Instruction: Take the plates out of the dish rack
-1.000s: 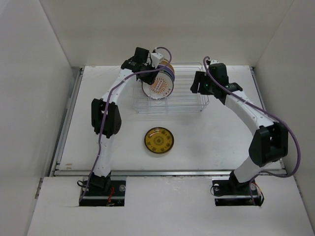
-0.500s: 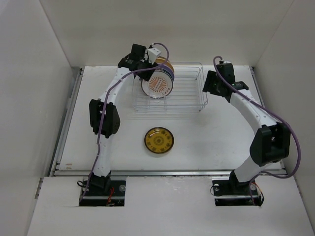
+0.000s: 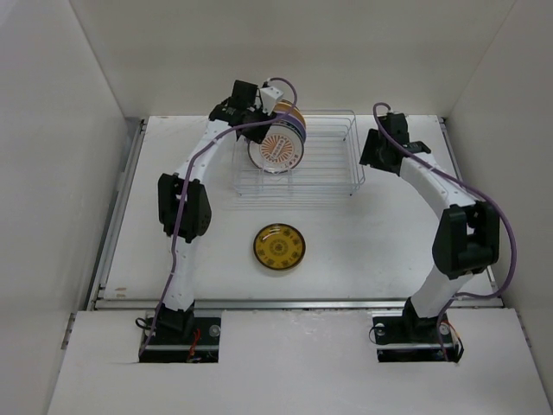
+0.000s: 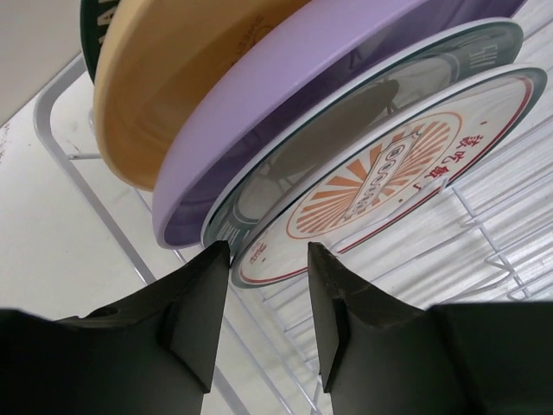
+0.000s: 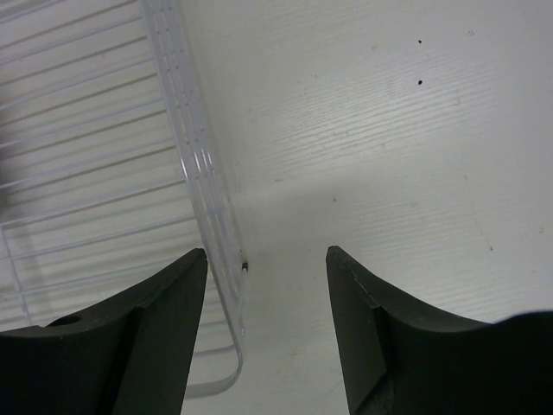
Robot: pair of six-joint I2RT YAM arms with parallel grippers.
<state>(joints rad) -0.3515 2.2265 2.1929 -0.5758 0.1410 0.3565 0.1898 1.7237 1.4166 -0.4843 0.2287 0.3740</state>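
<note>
Fingers point(image 4: 197, 316) of left gripper point(image 4: 263, 311): slightly parted, straddling rim of sunburst plate point(image 4: 389, 173) standing in dish rack point(image 3: 328, 160), upper centre of frame. Right gripper point(image 5: 266, 328): spread wide, empty, above rack's end wire. Dark-gold plate point(image 3: 279, 246): flat on table point(image 3: 389, 233), mid-frame.

Left tool point(image 4: 268, 259) and right tool point(image 5: 266, 259) both reach forward, jaws parted.

Plates point(image 3: 278, 145) fill the rack's point(image 3: 333, 164) left end; its right half is free. Gold plate point(image 3: 279, 246) lies on the table point(image 3: 389, 238) in front.
</note>
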